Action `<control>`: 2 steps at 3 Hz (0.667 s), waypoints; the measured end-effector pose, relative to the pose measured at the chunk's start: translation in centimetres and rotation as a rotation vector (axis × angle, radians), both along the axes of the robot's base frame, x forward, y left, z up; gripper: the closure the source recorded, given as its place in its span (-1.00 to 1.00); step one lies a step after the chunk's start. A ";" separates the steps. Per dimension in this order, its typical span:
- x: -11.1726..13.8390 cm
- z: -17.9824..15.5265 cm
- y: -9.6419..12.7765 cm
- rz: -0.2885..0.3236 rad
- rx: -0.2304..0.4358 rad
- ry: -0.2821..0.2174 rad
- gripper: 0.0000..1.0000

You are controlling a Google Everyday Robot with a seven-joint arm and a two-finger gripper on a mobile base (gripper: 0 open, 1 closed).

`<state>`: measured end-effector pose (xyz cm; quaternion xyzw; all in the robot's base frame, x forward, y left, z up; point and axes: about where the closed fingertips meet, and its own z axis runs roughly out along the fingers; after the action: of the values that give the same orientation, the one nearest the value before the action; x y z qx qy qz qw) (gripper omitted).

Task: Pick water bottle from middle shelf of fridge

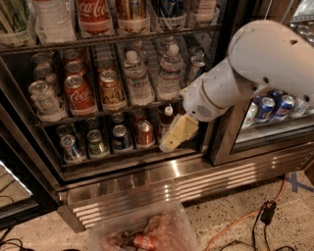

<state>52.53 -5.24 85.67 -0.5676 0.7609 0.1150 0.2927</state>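
Observation:
The fridge (147, 188) stands open in front of me, with a ribbed steel base panel. Its middle shelf (98, 114) is a dark wire rack. Two clear ribbed water bottles with white caps stand on it, one (136, 77) in the centre and one (170, 72) just to its right. My gripper (169, 142) is tan-coloured and hangs from the white arm (245, 73). It is in front of the lower shelf, below and slightly right of the right water bottle, and touches no bottle.
Cans fill the left of the middle shelf, among them a red cola can (78, 94) and a brown can (112, 88). More cans (120, 137) stand on the lower shelf. A red-labelled cola bottle (93, 14) is on the top shelf. Blue cans (274, 107) sit behind the right door. A plastic bin (142, 233) and an orange cable (235, 220) lie on the floor.

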 end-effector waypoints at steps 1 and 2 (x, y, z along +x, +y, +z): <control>2.3 -1.3 3.7 -0.015 0.095 -0.037 -1.00; 3.9 -2.0 6.2 -0.030 0.137 -0.056 -1.00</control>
<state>56.42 0.98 83.70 -0.5378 0.7511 0.1464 0.3537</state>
